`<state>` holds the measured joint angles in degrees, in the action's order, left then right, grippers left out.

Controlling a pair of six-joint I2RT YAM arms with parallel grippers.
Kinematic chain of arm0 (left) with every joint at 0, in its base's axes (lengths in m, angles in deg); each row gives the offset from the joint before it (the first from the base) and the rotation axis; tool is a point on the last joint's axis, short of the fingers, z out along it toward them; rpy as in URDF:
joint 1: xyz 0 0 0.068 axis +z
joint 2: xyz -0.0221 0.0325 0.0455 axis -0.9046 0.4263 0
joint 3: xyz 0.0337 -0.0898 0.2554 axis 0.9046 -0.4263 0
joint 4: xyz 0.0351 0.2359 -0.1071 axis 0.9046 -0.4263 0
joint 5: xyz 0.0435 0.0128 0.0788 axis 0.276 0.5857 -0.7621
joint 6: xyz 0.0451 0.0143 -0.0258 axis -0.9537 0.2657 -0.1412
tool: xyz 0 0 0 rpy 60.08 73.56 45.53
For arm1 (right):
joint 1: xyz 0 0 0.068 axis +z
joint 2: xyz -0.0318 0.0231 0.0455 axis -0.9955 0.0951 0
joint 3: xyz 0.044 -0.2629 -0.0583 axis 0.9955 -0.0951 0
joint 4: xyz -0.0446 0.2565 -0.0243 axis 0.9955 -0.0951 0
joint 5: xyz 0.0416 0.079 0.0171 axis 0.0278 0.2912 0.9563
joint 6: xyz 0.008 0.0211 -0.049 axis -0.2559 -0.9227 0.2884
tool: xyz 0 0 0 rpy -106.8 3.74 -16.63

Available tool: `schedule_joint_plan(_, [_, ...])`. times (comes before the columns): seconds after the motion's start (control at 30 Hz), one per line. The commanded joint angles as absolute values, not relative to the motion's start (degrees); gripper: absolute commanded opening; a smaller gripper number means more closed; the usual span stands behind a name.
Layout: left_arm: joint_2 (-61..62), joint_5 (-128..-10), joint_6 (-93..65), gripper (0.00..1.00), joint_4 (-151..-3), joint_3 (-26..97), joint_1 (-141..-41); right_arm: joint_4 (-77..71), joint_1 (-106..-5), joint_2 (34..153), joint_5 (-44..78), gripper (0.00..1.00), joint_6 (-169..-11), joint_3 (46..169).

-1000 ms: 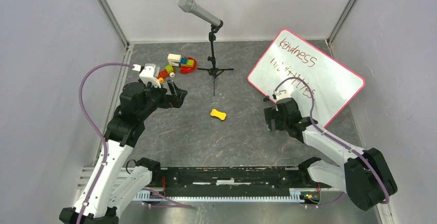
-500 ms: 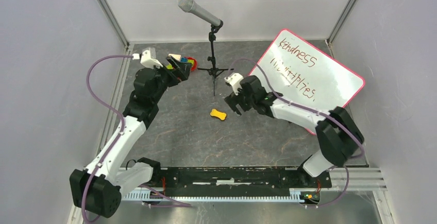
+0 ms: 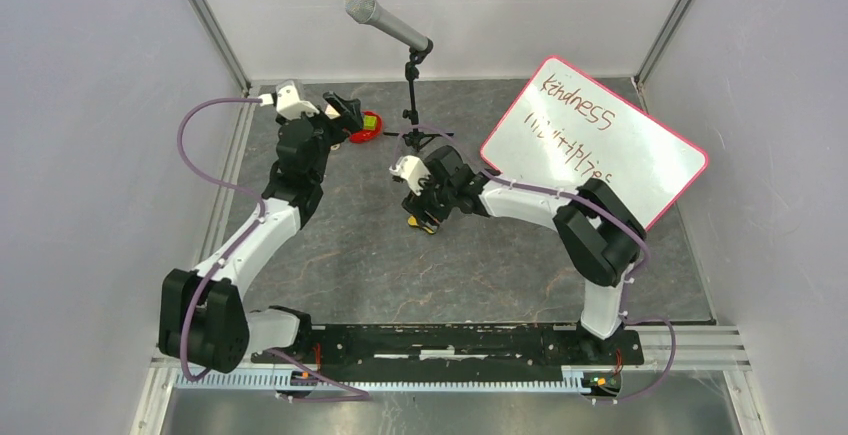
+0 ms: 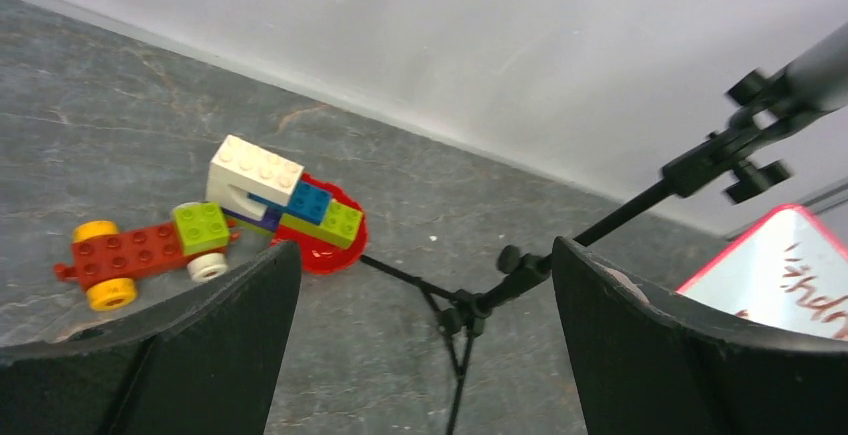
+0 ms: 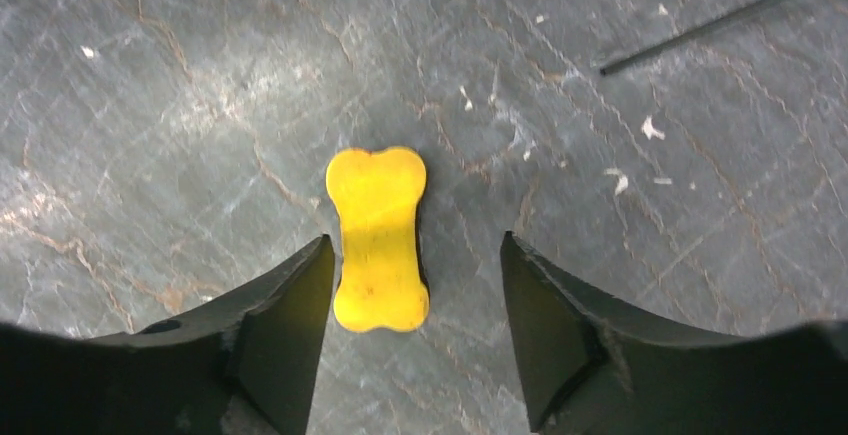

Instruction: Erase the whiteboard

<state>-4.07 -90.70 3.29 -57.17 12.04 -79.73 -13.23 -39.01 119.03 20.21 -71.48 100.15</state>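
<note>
The whiteboard [image 3: 592,142], white with a pink-red frame and red handwriting, lies tilted at the back right; its corner shows in the left wrist view [image 4: 790,275]. A yellow bone-shaped eraser [image 5: 378,238] lies on the dark table; in the top view [image 3: 422,222] it is mostly under the right wrist. My right gripper [image 5: 415,255] is open, hovering over the eraser with the jaws either side of it, not touching. My left gripper [image 4: 425,265] is open and empty, held above the table at the back left near the toy bricks.
A microphone [image 3: 385,21] on a black tripod stand [image 3: 415,135] stands at the back centre; its legs [image 4: 470,315] lie ahead of my left gripper. A toy brick car [image 4: 145,250] and bricks on a red plate [image 4: 290,210] sit at the back left.
My right arm swung left from the whiteboard's edge to above the yellow eraser. My left arm stretched toward the back, over the toy bricks.
</note>
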Motion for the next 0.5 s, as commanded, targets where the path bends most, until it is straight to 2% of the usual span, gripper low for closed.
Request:
schedule_joint_plan(0.0, [-3.33,-93.68,-5.92,1.00,-51.11,11.72,-79.62,-14.17,-38.45,122.25,23.28,0.65,-70.07,105.41])
schedule_joint_plan(0.13, [-2.70,-94.04,-8.64,1.00,-50.97,11.55,-79.62,-12.36,-38.01,122.52,23.14,0.56,-71.01,104.16])
schedule_joint_plan(0.47, [5.41,-87.05,-9.82,1.00,-49.73,13.78,-78.18,-11.53,-36.57,123.68,18.19,0.55,-72.15,102.64])
